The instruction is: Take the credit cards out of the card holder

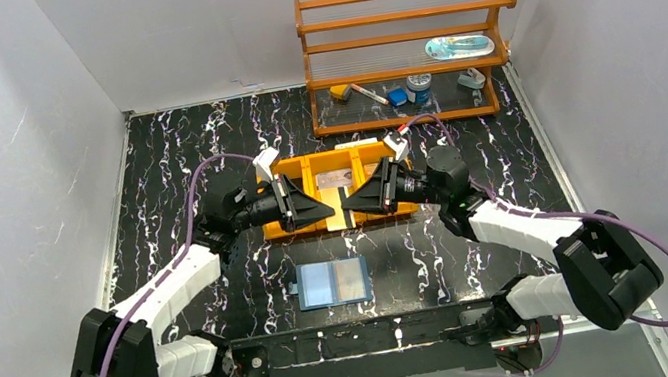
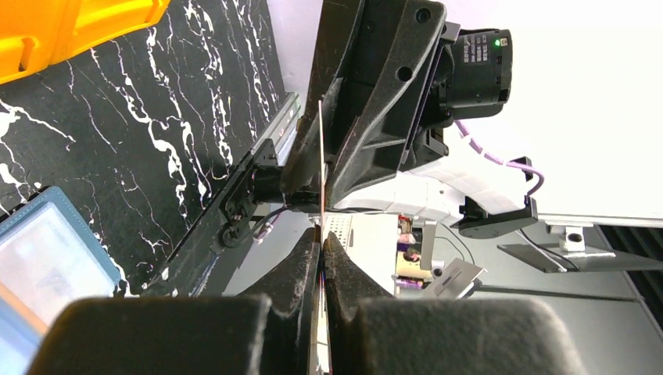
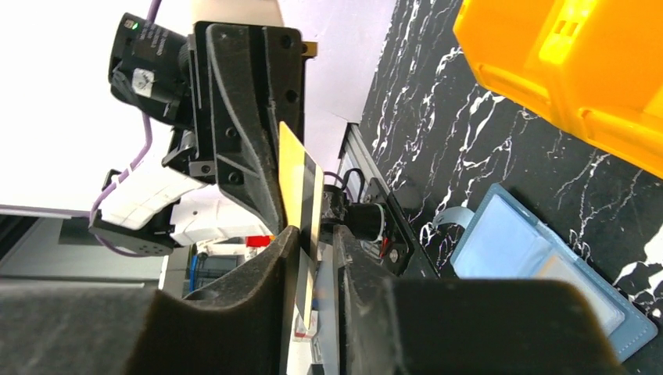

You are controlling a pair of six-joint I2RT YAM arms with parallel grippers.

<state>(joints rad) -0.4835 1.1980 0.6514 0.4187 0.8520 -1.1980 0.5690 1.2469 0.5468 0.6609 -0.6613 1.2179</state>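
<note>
Left gripper (image 2: 321, 244) clamped on thin yellow plastic card (image 3: 299, 176); right gripper (image 3: 317, 234) part-open around same card, gap on one side.

You have the black two-finger left gripper (image 1: 330, 211) and its twin, the right gripper (image 1: 357, 205), meeting tip to tip above the near rim of the orange three-compartment plastic tray (image 1: 305, 159). Between the tips may stand a thin card (image 1: 345, 212) edge-on, too slim to be sure. A flat silvery-grey card (image 1: 334, 179) lies in the middle compartment. The small blue two-leaf wallet (image 1: 333, 283) lies open on the black white-veined marble table (image 1: 163, 155).
</note>
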